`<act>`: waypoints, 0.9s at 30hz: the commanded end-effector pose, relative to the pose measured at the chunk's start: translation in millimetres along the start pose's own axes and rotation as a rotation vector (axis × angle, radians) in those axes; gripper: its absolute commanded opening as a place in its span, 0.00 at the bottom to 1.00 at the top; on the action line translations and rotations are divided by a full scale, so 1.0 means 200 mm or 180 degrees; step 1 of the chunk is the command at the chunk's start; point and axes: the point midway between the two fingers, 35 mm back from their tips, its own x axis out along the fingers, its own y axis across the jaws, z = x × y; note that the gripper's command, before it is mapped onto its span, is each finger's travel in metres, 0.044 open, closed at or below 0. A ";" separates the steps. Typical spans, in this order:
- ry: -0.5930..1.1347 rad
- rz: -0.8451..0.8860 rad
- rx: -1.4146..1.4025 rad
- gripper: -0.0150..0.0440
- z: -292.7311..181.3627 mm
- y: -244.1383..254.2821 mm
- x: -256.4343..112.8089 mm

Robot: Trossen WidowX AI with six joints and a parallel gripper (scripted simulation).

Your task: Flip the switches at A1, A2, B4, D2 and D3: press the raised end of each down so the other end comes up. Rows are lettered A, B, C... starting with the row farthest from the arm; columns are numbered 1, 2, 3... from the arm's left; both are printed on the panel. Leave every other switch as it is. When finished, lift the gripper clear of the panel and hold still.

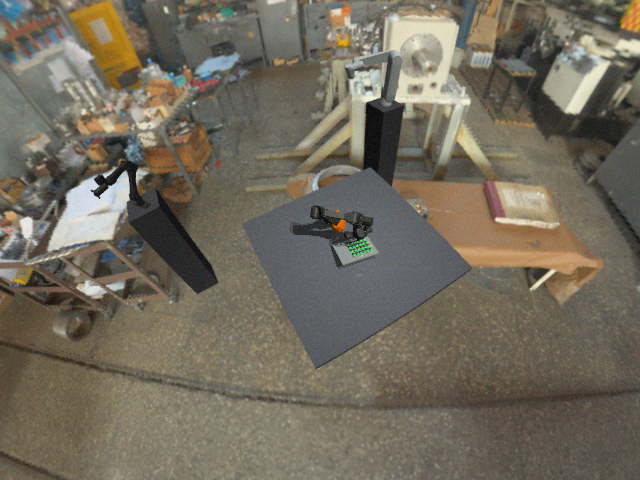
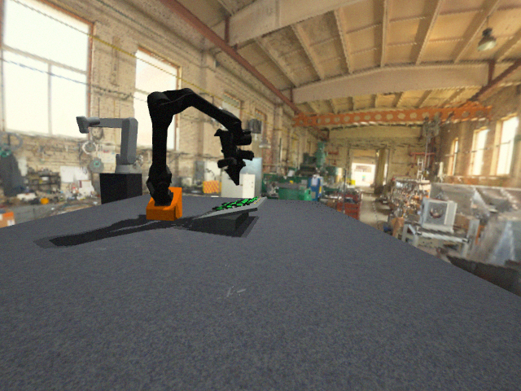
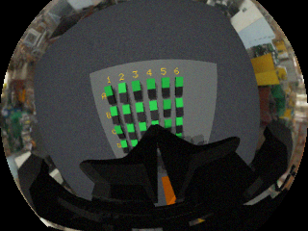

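Observation:
The grey switch panel slopes up away from the arm and carries rows of green-and-black rocker switches. In the wrist view, A1, A2 and B4 show fully, each with green on its far half and black on its near half. D2 shows only partly beside the fingers; D3 is hidden behind them. Which ends are raised is too small to tell. My gripper is shut and empty. It hangs above the panel, tip down, with a visible gap in the exterior view.
The panel stands on the dark table top in front of the arm's orange base. The other switches surround the named ones closely. Two more arms on black pillars stand off the table.

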 end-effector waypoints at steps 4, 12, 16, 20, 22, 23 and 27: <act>0.0017 -0.0001 -0.0004 0.25 -0.06 -0.03 0.02; -0.0064 -0.0005 -0.0002 0.25 -0.06 -0.03 0.19; -0.0065 -0.0006 -0.0002 0.25 -0.06 -0.03 0.21; -0.0065 -0.0007 -0.0002 0.25 -0.06 -0.03 0.24; -0.0065 -0.0007 -0.0002 0.25 -0.06 -0.03 0.24; -0.0065 -0.0007 -0.0002 0.25 -0.06 -0.03 0.25; -0.0066 -0.0007 -0.0002 0.25 -0.06 -0.03 0.27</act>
